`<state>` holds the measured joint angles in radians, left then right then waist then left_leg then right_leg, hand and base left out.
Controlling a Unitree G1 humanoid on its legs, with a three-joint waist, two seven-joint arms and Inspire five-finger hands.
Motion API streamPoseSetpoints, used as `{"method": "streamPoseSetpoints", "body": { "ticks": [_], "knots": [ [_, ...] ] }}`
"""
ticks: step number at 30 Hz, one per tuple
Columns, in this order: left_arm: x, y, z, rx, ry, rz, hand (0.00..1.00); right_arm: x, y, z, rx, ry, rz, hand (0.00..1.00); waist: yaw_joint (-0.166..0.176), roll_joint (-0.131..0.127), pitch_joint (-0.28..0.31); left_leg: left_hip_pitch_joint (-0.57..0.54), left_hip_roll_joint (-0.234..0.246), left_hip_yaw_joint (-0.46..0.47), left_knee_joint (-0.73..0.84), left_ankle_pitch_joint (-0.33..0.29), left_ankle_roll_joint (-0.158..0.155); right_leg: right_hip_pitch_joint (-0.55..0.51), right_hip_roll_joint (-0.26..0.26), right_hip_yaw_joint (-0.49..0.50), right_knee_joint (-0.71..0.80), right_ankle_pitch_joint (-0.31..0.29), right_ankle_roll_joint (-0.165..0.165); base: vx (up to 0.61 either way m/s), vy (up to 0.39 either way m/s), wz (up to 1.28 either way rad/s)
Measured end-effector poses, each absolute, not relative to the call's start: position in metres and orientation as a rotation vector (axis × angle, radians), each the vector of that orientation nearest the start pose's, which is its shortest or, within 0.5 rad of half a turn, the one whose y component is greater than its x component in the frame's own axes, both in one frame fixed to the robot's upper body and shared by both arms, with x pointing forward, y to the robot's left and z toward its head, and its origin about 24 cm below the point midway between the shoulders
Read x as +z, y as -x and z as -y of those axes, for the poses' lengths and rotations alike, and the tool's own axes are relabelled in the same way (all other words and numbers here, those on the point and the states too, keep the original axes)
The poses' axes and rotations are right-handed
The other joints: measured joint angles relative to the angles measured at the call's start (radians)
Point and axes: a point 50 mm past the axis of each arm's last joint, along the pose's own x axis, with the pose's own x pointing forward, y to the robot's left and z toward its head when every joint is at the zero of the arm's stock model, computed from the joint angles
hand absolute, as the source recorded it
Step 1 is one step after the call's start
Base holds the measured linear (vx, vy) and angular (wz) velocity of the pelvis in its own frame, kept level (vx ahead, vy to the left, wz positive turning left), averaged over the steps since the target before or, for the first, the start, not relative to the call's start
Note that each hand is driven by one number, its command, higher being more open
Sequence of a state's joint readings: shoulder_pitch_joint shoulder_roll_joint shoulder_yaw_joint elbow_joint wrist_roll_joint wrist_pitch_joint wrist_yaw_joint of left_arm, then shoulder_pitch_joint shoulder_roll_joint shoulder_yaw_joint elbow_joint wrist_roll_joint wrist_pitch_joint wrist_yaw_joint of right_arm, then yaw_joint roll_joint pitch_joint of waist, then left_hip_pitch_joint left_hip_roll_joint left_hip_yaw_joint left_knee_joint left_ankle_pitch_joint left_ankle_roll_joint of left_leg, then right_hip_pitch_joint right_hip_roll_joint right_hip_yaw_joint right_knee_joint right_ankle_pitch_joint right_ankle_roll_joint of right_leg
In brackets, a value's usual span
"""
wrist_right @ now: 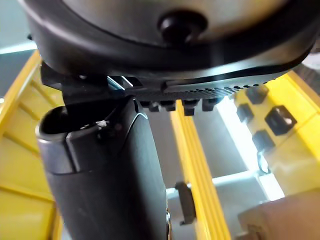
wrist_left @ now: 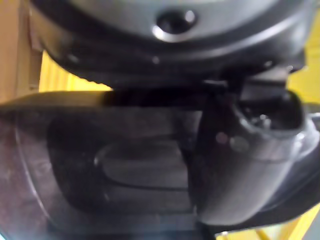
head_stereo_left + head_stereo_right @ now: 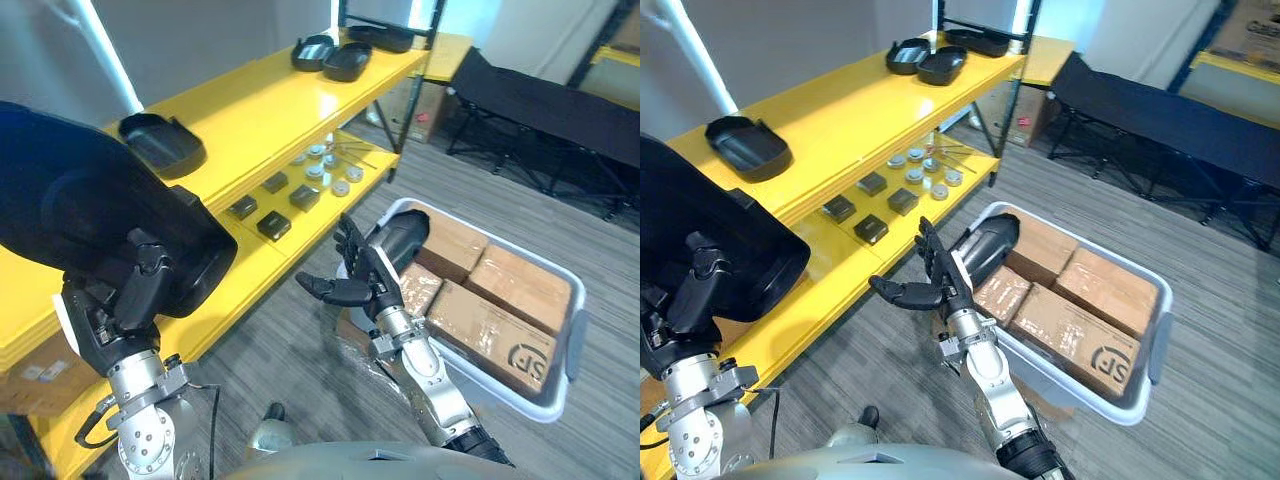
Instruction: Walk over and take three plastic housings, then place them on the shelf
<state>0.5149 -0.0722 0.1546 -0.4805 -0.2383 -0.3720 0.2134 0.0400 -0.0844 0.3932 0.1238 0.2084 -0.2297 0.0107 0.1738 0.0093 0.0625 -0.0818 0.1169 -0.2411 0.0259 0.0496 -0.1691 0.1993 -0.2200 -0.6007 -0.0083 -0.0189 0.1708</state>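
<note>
My left hand (image 3: 120, 300) is shut on a large black plastic housing (image 3: 80, 190), held up at the left in front of the yellow shelf (image 3: 250, 110). In the left wrist view the thumb (image 2: 240, 165) presses on the housing's hollow inside (image 2: 125, 160). One housing (image 3: 162, 143) lies on the shelf top nearby, and three more (image 3: 330, 55) lie farther along. My right hand (image 3: 365, 275) is open and empty, fingers spread, beside the white bin (image 3: 575, 330). Another black housing (image 3: 405, 238) lies in the bin just past that hand.
Cardboard boxes (image 3: 500, 300) fill the bin on the grey floor. The lower shelf (image 3: 250, 260) carries small dark blocks (image 3: 275, 205) and round parts (image 3: 330, 170). A black folding cot (image 3: 560, 100) stands at the back right.
</note>
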Motion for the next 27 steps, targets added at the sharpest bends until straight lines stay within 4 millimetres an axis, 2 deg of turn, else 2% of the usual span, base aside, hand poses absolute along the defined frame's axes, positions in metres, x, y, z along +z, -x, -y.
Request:
{"method": "streamPoseSetpoints", "body": {
  "ticks": [5, 6, 7, 8, 10, 15, 19, 20, 21, 22, 27],
  "knots": [
    [0.087, -0.136, -0.217, 0.492, 0.204, 0.383, 0.0, 0.02, -0.23, 0.082, 0.336, -0.089, 0.026, 1.0, 0.021, 0.007, 0.003, 0.0, -0.032, -0.087, -0.065, 0.054, 0.009, 0.011, -0.034, -0.064, 0.089, -0.065, 0.009, 0.02, -0.028, 0.66],
    [0.088, -0.136, -0.217, 0.473, 0.216, 0.388, 0.0, 0.02, -0.23, 0.085, 0.328, -0.082, 0.027, 1.0, 0.016, 0.008, 0.003, -0.001, -0.042, -0.107, -0.068, 0.059, 0.01, 0.009, -0.044, -0.058, 0.119, -0.089, 0.002, -0.02, -0.021, 0.67],
    [0.089, -0.138, -0.215, 0.435, 0.221, 0.396, 0.0, 0.019, -0.23, 0.09, 0.303, -0.079, 0.025, 1.0, 0.008, 0.005, 0.004, -0.008, -0.058, -0.141, -0.07, 0.068, 0.013, 0.003, -0.052, -0.022, 0.159, -0.133, -0.018, -0.05, -0.046, 0.97],
    [0.091, -0.14, -0.213, 0.389, 0.211, 0.407, 0.0, 0.019, -0.231, 0.098, 0.261, -0.079, 0.027, 1.0, -0.003, 0.001, 0.006, -0.019, -0.073, -0.173, -0.073, 0.075, 0.02, -0.007, -0.053, 0.022, 0.194, -0.176, -0.018, -0.06, -0.057, 0.89],
    [0.093, -0.141, -0.21, 0.329, 0.198, 0.425, 0.0, 0.017, -0.231, 0.109, 0.203, -0.081, 0.026, 1.0, -0.008, 0.003, 0.012, -0.023, -0.075, -0.181, -0.089, 0.089, 0.031, -0.02, -0.05, 0.038, 0.219, -0.209, -0.014, -0.09, -0.089, 0.61],
    [0.097, -0.141, -0.206, 0.275, 0.199, 0.472, 0.0, 0.017, -0.231, 0.121, 0.178, -0.075, 0.032, 1.0, -0.016, 0.014, 0.02, -0.033, -0.069, -0.137, -0.083, 0.118, 0.02, -0.027, -0.049, 0.057, 0.236, -0.199, 0.007, -0.03, -0.032, 0.05],
    [0.096, -0.143, -0.2, 0.24, 0.242, 0.473, 0.0, 0.018, -0.232, 0.121, 0.201, -0.07, 0.036, 1.0, -0.021, 0.015, 0.028, -0.023, -0.067, -0.109, -0.078, 0.117, 0.022, -0.04, -0.057, 0.078, 0.255, -0.208, -0.005, -0.04, 0.001, -0.13],
    [0.096, -0.143, -0.2, 0.237, 0.246, 0.473, 0.0, 0.018, -0.232, 0.121, 0.202, -0.07, 0.038, 1.0, -0.021, 0.017, 0.034, -0.02, -0.068, -0.104, -0.075, 0.115, 0.025, -0.041, -0.059, 0.083, 0.259, -0.21, -0.007, -0.05, 0.017, -0.2],
    [0.097, -0.143, -0.199, 0.231, 0.244, 0.474, 0.0, 0.021, -0.234, 0.12, 0.208, -0.072, 0.047, 1.0, -0.02, 0.016, 0.061, -0.019, -0.075, -0.088, -0.044, 0.093, 0.044, -0.043, -0.07, 0.092, 0.275, -0.221, -0.009, -0.1, 0.036, -0.22],
    [0.097, -0.144, -0.198, 0.229, 0.245, 0.474, 0.0, 0.022, -0.235, 0.119, 0.214, -0.075, 0.055, 1.0, -0.02, 0.014, 0.085, -0.026, -0.081, -0.08, -0.007, 0.072, 0.04, -0.043, -0.077, 0.098, 0.293, -0.229, -0.006, -0.09, 0.033, -0.17],
    [0.097, -0.143, -0.198, 0.233, 0.243, 0.473, 0.0, 0.026, -0.236, 0.116, 0.222, -0.082, 0.081, 1.0, -0.011, 0.001, 0.125, -0.134, -0.117, -0.032, 0.242, -0.045, 0.043, -0.04, -0.11, 0.101, 0.351, -0.256, 0.001, -0.05, 0.073, 0.04]
  ]
}}
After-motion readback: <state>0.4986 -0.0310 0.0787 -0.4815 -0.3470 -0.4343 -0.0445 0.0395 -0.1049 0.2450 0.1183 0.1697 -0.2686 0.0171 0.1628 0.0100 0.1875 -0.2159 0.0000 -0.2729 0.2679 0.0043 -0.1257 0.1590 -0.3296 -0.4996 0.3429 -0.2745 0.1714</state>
